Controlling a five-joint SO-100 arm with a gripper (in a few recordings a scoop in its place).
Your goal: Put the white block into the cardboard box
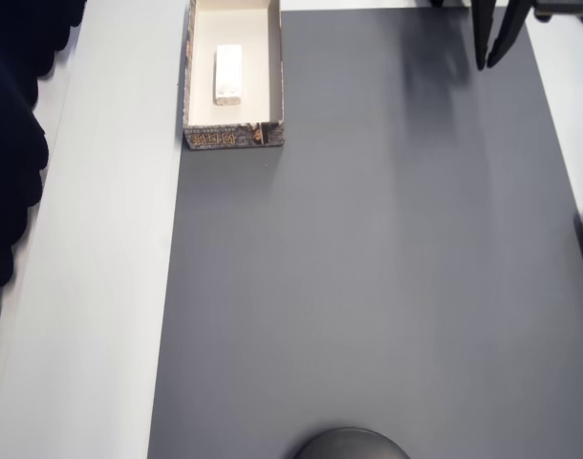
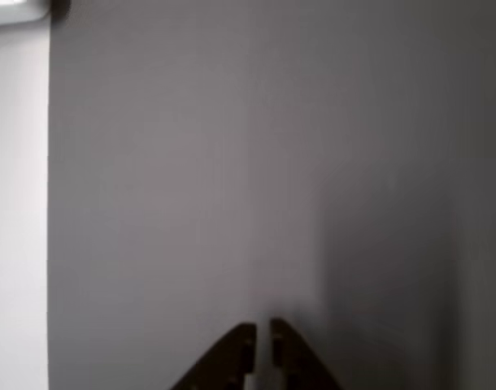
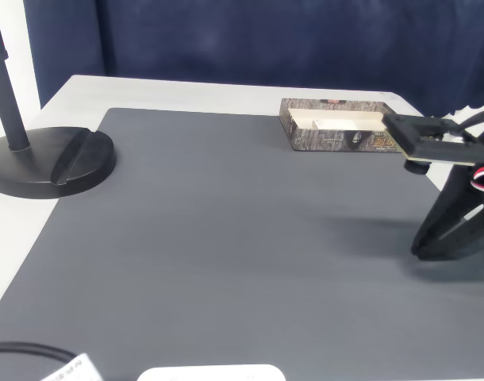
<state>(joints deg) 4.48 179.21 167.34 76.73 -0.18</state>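
Note:
The cardboard box [image 1: 270,67] stands at the far left corner of the grey mat in the overhead view, with patterned outer walls and a cream inside. The white block [image 1: 228,74] lies flat inside it, lengthwise, near the middle. In the fixed view the box [image 3: 337,139] is at the back right and its wall hides all but the block's top. My gripper [image 1: 486,66] hangs over the mat's other far corner, well apart from the box. Its black fingers are shut with only a thin slit between the tips and nothing held. In the wrist view the gripper [image 2: 263,331] points at bare mat. The gripper [image 3: 420,248] reaches down near the mat.
A black round stand base [image 3: 51,163] with a pole sits at the mat's left edge in the fixed view, and shows as a dome [image 1: 352,445] at the overhead view's bottom. A white object [image 3: 210,373] lies at the near edge. White table [image 1: 100,249] borders the mat.

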